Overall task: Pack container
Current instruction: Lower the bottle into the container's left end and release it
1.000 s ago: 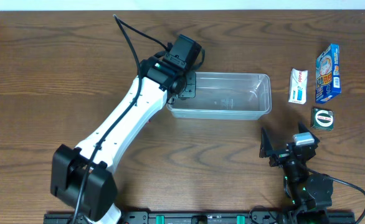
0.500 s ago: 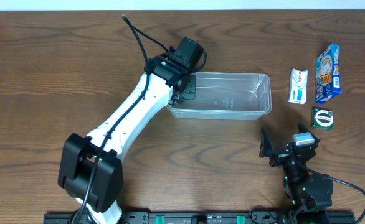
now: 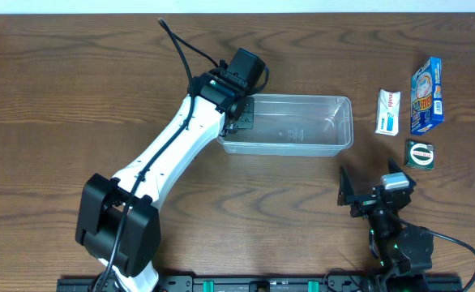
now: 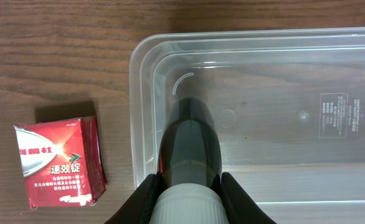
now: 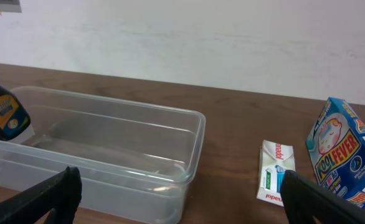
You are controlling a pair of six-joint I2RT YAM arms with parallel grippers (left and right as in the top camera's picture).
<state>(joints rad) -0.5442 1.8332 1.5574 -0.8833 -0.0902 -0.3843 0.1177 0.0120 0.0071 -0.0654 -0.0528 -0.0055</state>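
Looking down from overhead, the clear container [image 3: 344,130] sits on the wooden table [image 3: 59,97] a little right of centre, its long side running left to right. The left gripper [image 3: 241,115] hangs over the container's left end, though what it carries cannot be made out from here. The right gripper [image 3: 374,186] rests near the front edge, well apart from the container, its jaws spread wide with nothing between them. To the right of the container lie a white box [image 3: 388,112], a blue box [image 3: 426,96] just beside it, and a small green box [image 3: 420,154] nearer the front. In the left wrist view, the fingers [image 4: 144,198] are clamped on a dark bottle [image 4: 189,140] at its white-capped end, and the bottle points down into the container's left end, close to the corner. A red box [image 4: 58,163] lies on the table just outside that end wall. In the right wrist view, the two black fingertips stand far apart at the lower corners. The dark bottle shows a yellow and blue label at the container's far left end; whether it touches the floor cannot be told.
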